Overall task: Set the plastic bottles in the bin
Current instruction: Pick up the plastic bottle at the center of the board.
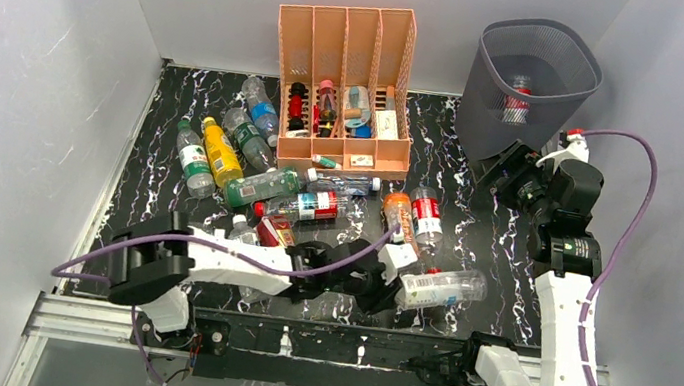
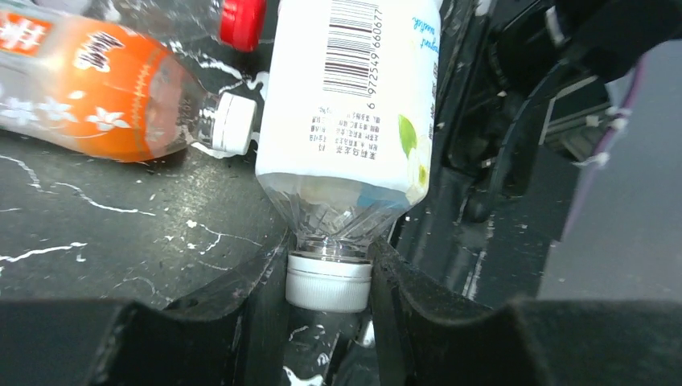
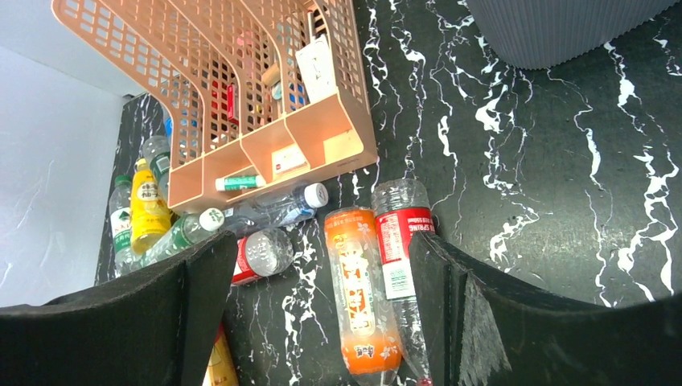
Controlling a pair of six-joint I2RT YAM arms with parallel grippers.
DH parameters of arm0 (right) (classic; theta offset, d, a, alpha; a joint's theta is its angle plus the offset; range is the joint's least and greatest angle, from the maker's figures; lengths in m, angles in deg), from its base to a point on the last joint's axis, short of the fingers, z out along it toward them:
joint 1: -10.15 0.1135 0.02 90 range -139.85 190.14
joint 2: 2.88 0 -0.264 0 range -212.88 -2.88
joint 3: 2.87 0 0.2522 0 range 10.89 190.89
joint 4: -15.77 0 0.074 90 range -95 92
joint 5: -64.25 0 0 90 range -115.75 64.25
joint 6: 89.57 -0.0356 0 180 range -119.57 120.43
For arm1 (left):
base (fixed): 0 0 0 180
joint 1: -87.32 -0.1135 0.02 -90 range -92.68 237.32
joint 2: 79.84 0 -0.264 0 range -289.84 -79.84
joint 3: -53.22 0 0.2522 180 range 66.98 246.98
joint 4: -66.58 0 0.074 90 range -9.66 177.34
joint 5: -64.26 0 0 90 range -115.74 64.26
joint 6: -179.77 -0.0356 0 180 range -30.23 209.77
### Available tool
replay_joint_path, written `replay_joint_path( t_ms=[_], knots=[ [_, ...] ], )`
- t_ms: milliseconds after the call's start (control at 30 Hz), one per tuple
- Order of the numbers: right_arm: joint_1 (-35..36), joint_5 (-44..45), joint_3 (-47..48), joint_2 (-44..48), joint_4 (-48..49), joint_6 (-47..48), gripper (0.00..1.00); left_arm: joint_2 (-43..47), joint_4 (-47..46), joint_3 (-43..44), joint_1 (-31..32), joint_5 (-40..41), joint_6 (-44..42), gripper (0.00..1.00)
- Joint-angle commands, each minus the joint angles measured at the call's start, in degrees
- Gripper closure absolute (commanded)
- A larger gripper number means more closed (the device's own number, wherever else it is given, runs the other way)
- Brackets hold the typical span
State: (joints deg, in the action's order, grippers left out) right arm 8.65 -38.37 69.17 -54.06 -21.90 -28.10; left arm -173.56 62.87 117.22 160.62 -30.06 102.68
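Observation:
My left gripper (image 1: 390, 283) is shut on the white cap (image 2: 328, 281) of a clear bottle with a white label (image 1: 443, 288), low over the table's near middle. The bottle's body (image 2: 354, 104) points away from the fingers. My right gripper (image 1: 507, 176) is open and empty, just in front of the foot of the dark mesh bin (image 1: 536, 74). One red-labelled bottle (image 1: 518, 99) lies inside the bin. An orange bottle (image 1: 398, 216) and a red-labelled clear one (image 1: 427, 215) lie side by side mid-table, below my right gripper (image 3: 318, 269) in its wrist view.
A peach four-slot organizer (image 1: 348, 83) with small items stands at the back centre. Several bottles, among them a yellow one (image 1: 221, 151) and a green one (image 1: 261, 187), lie in a heap left of it. Grey walls close in the table on three sides.

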Motion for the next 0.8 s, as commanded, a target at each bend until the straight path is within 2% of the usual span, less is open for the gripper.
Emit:
replay_joint_path(
  t_ms=[0,333,467,600,767],
  knots=[
    [-0.08,-2.39,3.26,0.20,1.75,0.06,0.11,8.25,3.99,-0.69,0.40,3.13,0.68,0.91],
    [-0.08,-7.18,6.54,-1.66,2.24,-1.77,0.10,21.32,10.63,-4.75,0.52,8.09,3.71,0.91],
    [-0.08,-9.04,5.42,-1.83,4.14,-3.27,0.07,26.38,12.04,-7.99,0.53,10.74,4.74,0.91],
    [-0.04,-12.49,5.22,-3.85,5.83,-4.23,0.02,30.91,13.65,-10.38,0.49,14.88,4.77,0.91],
    [-0.08,-16.11,3.79,-6.05,8.38,-6.26,0.02,35.88,16.95,-10.71,0.39,20.75,4.09,0.91]
  ],
)
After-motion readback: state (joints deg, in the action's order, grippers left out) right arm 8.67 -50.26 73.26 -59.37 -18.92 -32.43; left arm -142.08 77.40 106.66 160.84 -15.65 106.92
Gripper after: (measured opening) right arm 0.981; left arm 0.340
